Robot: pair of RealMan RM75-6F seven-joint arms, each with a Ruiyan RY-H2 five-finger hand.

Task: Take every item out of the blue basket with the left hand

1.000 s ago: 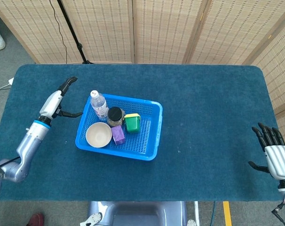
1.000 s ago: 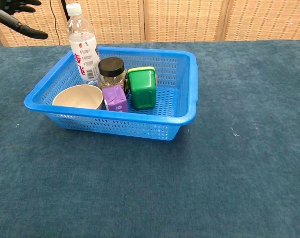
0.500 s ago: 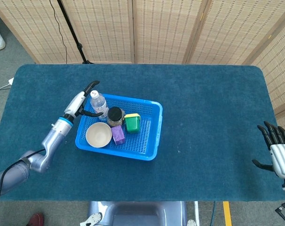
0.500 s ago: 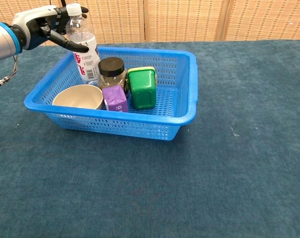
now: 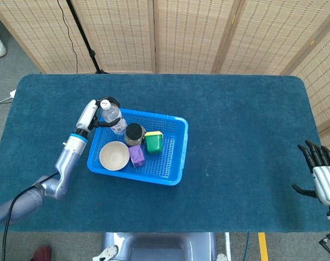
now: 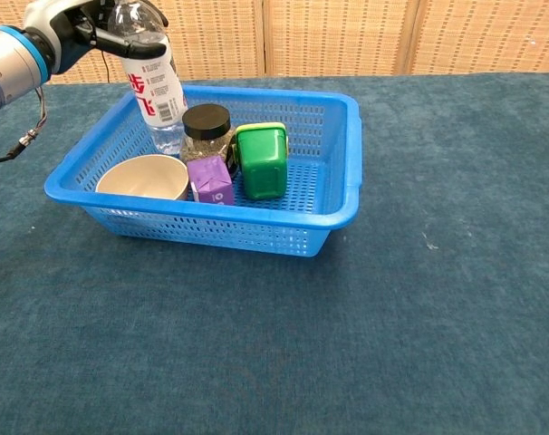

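My left hand grips the clear water bottle near its top, and the bottle leans a little at the blue basket's back left corner. Inside the basket sit a beige bowl, a black-lidded jar, a purple box and a green container. At the table's front right edge my right hand hovers open, far from the basket.
The blue cloth table stretches wide to the right of the basket. Wicker screens stand behind the table, and a black stand rises at the back left.
My left hand has closed around the bottle's upper part and raised and tilted it. The right hand has stayed in place.
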